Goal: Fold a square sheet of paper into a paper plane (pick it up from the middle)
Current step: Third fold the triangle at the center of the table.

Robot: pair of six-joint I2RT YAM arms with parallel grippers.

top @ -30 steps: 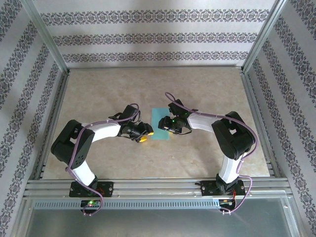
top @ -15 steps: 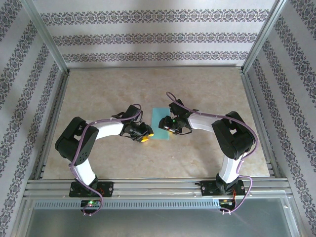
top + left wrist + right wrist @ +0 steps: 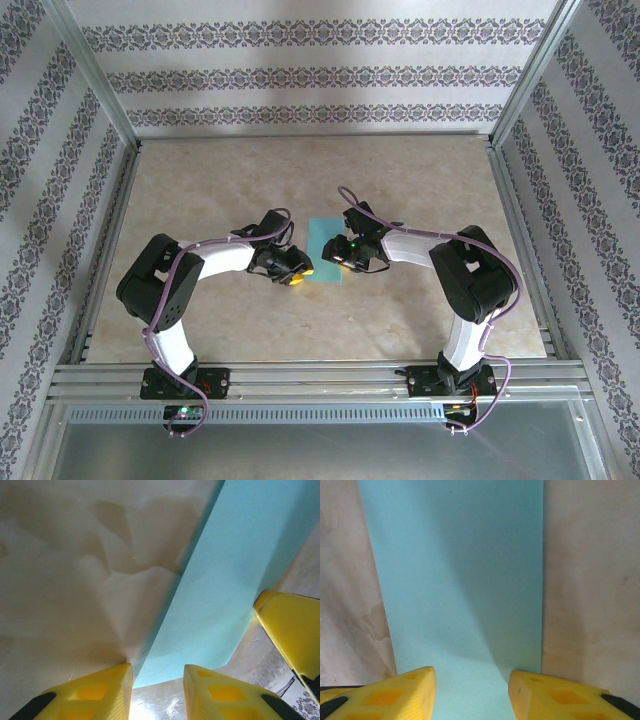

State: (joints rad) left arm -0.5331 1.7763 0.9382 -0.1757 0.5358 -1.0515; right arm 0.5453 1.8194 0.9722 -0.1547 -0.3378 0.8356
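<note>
The square sheet of paper (image 3: 325, 248) lies near the middle of the table (image 3: 400, 180), well clear of every edge, with an arm reaching in from each side. The right gripper (image 3: 472, 677) hangs over it with its fingers spread, teal paper showing in the gap between them. It grips nothing. The left gripper (image 3: 157, 672) sits at the sheet's left border, its fingers apart by a narrow gap that lines up with the paper's edge. From its wrist view that edge looks slightly raised off the marble (whether the paper already sits between the pads I cannot tell).

The step in hand looks like taking hold of that left border to turn it over. To do it well, the left fingers should close only once the thin edge is truly between the pads, then lift gently. The right gripper would best press down on the sheet, so the paper pivots rather than slides and the crease lands straight.
</note>
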